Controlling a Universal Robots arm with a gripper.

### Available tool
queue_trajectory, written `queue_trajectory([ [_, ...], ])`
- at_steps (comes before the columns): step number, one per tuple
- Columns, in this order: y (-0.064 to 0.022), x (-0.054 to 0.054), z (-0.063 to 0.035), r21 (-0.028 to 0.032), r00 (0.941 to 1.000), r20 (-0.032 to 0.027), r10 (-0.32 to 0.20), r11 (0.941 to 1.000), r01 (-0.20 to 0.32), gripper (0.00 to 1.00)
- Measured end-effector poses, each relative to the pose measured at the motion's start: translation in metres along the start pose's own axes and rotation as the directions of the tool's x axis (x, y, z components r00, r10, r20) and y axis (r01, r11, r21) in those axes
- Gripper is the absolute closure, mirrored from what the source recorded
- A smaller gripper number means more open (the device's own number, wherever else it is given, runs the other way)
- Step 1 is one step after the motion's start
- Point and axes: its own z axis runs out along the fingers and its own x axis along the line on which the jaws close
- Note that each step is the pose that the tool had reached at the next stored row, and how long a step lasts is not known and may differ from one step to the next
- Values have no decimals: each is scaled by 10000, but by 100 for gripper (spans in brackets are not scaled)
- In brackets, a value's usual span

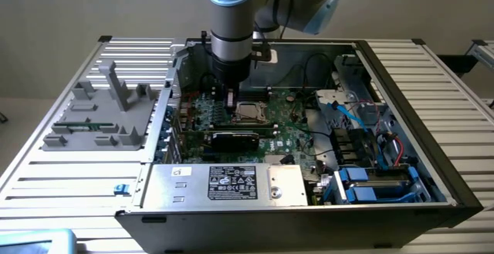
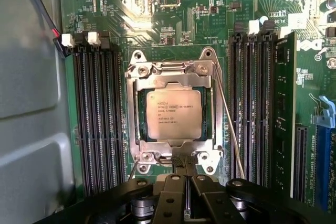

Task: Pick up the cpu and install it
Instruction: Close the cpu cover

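- Stretching under everything, a slatted metal surface (image 1: 432,80) carries an open computer case (image 1: 231,225) with its side panel off.
- A robot arm (image 1: 231,28) with pale blue joints reaches straight down from above into the far half of the case.
- A green circuit board (image 2: 157,35) covers the floor of the case, crowded with small parts.
- A silver box (image 1: 231,184) with a white label lies along the near edge of the case.
- A grey plastic rack (image 1: 100,115) stands on the surface, just beside the case on the exterior view's left.
- A black card (image 1: 235,138) stands on the board between the silver box and the cpu.
- Long black memory slots (image 2: 100,114) run along two opposite sides of the socket.
- A square metal socket frame (image 2: 170,74) is screwed to the board, and a thin wire lever (image 2: 228,124) slants along one of its sides.
- The cpu (image 2: 173,114), a flat silver square with printed text on top, sits inside that frame, level with the board.
- The fingers (image 2: 173,198) are pressed together with nothing between them, hanging just over one edge of the frame, on the exterior view's left of the cpu and not touching it.
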Motion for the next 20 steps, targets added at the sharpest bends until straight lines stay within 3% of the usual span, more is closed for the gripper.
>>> queue_trajectory([
  [9,-90,22,-386,-2,10000,-2,0,10000,0,89],
  [20,-115,57,-883,-3,10000,-2,0,10000,0,89],
])
